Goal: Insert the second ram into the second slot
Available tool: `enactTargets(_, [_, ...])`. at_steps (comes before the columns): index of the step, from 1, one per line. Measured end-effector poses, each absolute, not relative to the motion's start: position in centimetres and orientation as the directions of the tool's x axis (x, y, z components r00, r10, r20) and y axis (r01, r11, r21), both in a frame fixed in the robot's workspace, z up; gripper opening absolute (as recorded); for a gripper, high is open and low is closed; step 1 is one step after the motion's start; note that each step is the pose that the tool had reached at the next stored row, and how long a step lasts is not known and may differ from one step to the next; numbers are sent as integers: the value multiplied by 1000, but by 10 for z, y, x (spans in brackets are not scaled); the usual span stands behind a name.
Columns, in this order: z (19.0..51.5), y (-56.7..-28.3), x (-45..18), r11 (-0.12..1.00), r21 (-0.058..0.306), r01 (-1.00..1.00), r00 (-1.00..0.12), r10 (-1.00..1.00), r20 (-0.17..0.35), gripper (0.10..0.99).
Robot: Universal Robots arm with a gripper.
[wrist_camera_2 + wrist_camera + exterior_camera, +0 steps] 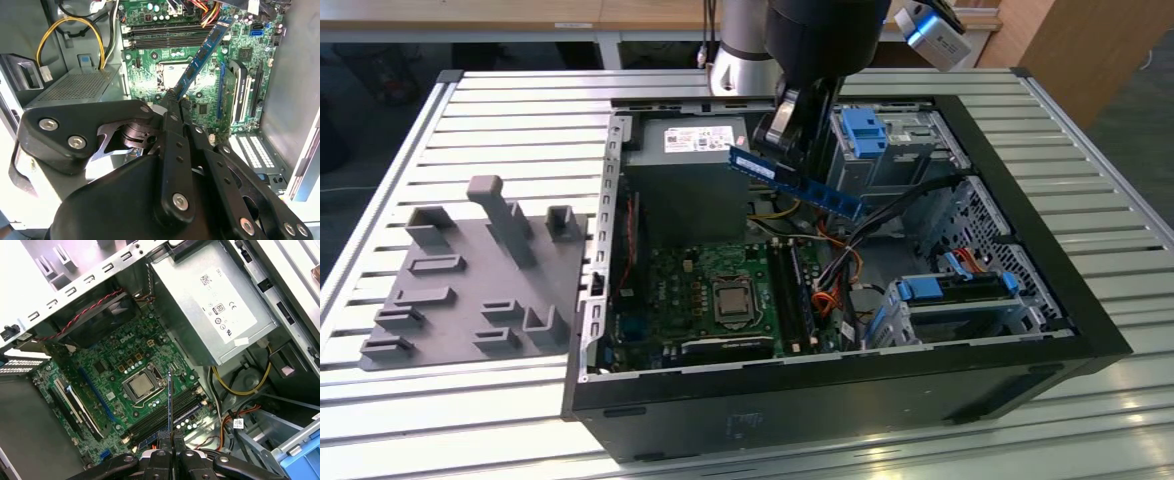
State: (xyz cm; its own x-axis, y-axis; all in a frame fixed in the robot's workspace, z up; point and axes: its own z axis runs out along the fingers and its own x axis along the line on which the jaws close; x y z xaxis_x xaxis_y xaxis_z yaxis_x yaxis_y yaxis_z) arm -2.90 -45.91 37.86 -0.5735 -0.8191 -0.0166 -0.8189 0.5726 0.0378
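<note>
Currently, you have on hand:

1. Pincer: black, jointed metal links with bright screw heads, seen in both wrist views. Its fingertips are clamped near the middle of item 2.

2. The second ram: a thin, flat, blue circuit-board stick carrying a row of dark chips. It is held in the air over the open case, clear of the board, slanting from 10 o'clock to 4 o'clock in the exterior view, at about 12 o'clock from the processor socket. The first wrist view shows it edge-on as a dark sliver; the second wrist view shows its face.

3. Memory slots: long, narrow, black plastic, parallel, beside the square socket on the green motherboard.

4. Case: black sheet-metal box, side open.

5. Power supply: grey metal box with a white label, at 11 o'clock of the socket.

6. Drive clips: chunky light-blue plastic.

7. Fixture plate: matt grey, with upright pegs, at the case's 9 o'clock.

8. Table: ribbed aluminium slats.
</note>
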Motion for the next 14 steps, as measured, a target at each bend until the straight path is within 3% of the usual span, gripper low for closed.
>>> enactTargets(14, [379, -459, -29, 596, 38, -802, -597, -802, -17, 133])
